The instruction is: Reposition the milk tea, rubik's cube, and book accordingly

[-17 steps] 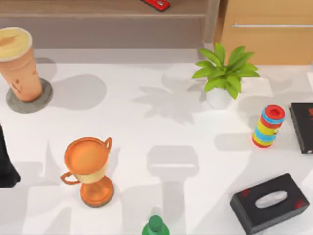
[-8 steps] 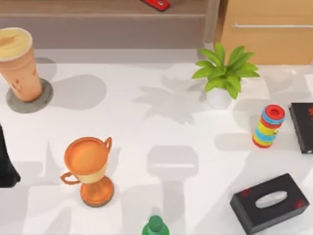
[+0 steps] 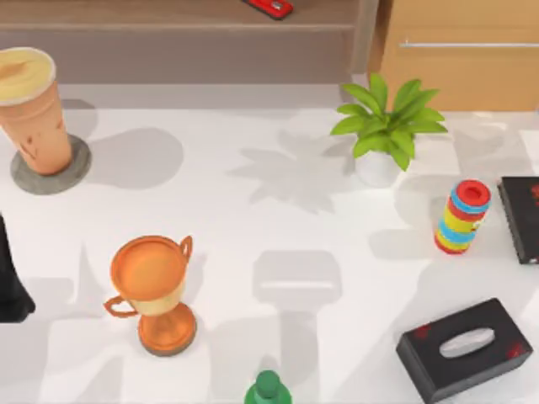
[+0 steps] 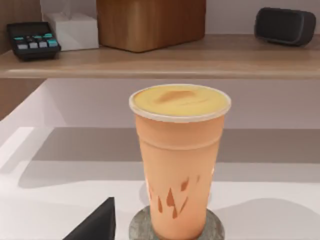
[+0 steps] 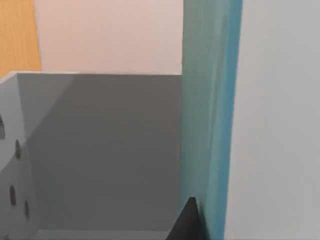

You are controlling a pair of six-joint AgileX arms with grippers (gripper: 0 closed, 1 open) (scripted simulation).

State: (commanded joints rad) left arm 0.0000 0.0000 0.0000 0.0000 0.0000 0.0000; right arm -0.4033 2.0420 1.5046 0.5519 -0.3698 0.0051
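The tall terracotta-orange milk tea cup (image 3: 32,109) with its creamy tan top stands upright on a round grey stone coaster (image 3: 52,167) at the left of the white tabletop (image 3: 278,219), hard by my top view's left edge. My left gripper (image 4: 95,225) sits just in front of that cup, a dark finger low beside the coaster; I cannot tell whether it is open or closed. Right of the cup the tabletop lies bare as far as the potted green plant (image 3: 383,126). Nearer than the cup stands the orange two-handled trophy (image 3: 154,290), and beyond it a green bottle cap (image 3: 268,389), a black tissue box (image 3: 465,347), a striped ring stack (image 3: 461,217) and a flat black slab (image 3: 520,217). In my right wrist view the teal-blue book (image 5: 212,115) stands upright against a grey-walled box (image 5: 105,150), a finger of my right gripper (image 5: 189,225) touching its base; its grip I cannot tell. No writing is readable.
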